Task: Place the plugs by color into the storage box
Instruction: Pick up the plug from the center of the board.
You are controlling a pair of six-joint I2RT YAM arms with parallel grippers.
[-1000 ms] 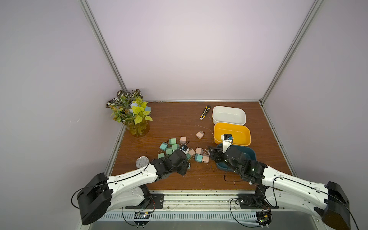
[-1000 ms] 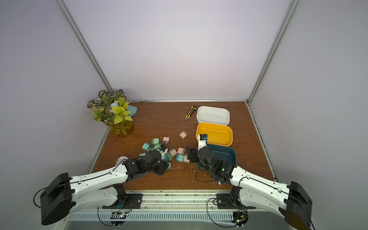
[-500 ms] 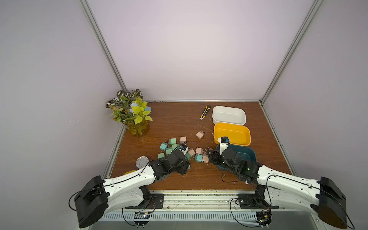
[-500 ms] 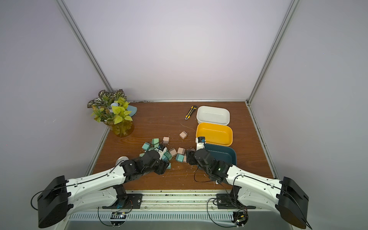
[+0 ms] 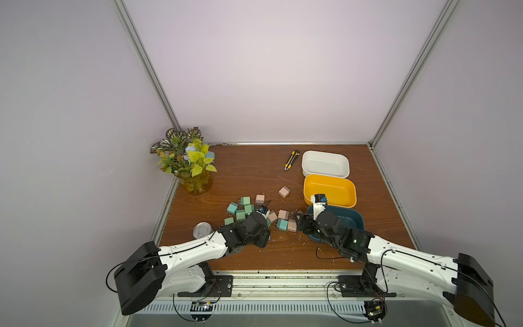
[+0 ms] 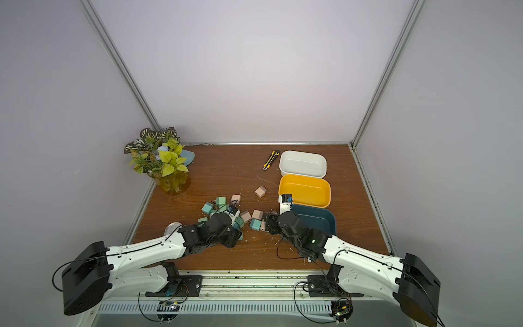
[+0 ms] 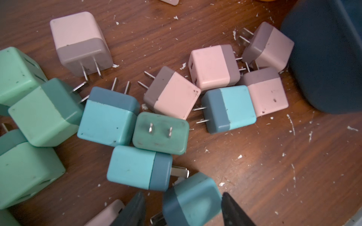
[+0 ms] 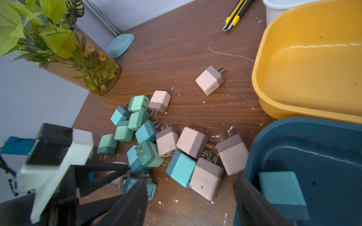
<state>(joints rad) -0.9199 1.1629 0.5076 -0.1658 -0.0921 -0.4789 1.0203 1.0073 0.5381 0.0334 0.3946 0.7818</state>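
White box (image 5: 325, 173), yellow box (image 5: 329, 190) and dark blue box (image 5: 351, 219) line the table's (image 5: 249, 167) right, a teal plug (image 8: 282, 187) lying in the blue. Right gripper (image 8: 191, 181) gapes empty at its rim. Left gripper (image 7: 183, 193), jaws apart, straddles a second plug (image 7: 195, 201), with neighbouring plugs (image 7: 139, 168) crowding close.

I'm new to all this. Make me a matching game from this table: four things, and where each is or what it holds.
1 yellow box
2 dark blue box
3 utility knife
4 vase of plants

A holds a teal plug
B far left corner
C empty, between two other boxes
D beside the white box

Pairs: 1-C, 2-A, 3-D, 4-B
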